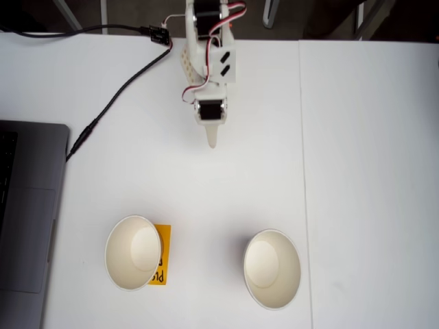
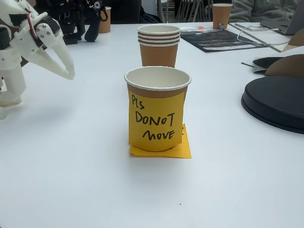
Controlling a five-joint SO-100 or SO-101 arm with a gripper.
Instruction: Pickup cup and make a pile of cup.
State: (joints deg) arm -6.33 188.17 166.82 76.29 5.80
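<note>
Gripper (image 1: 212, 142) empty at far table edge, fingers pressed together. Both cups upright, apart, along near edge in overhead fixed view: left cup (image 1: 133, 252) on note (image 1: 161, 256), right cup (image 1: 272, 268) about as near the gripper; judged first pick

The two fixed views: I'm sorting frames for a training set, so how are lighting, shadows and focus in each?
In a fixed view from above, light is even and flat; both cups cast faint shadows, and the white table is bright without glare. In a fixed view from table height, the near cup with its sticky note is sharp, the gripper slightly soft, the background clutter blurred.
</note>
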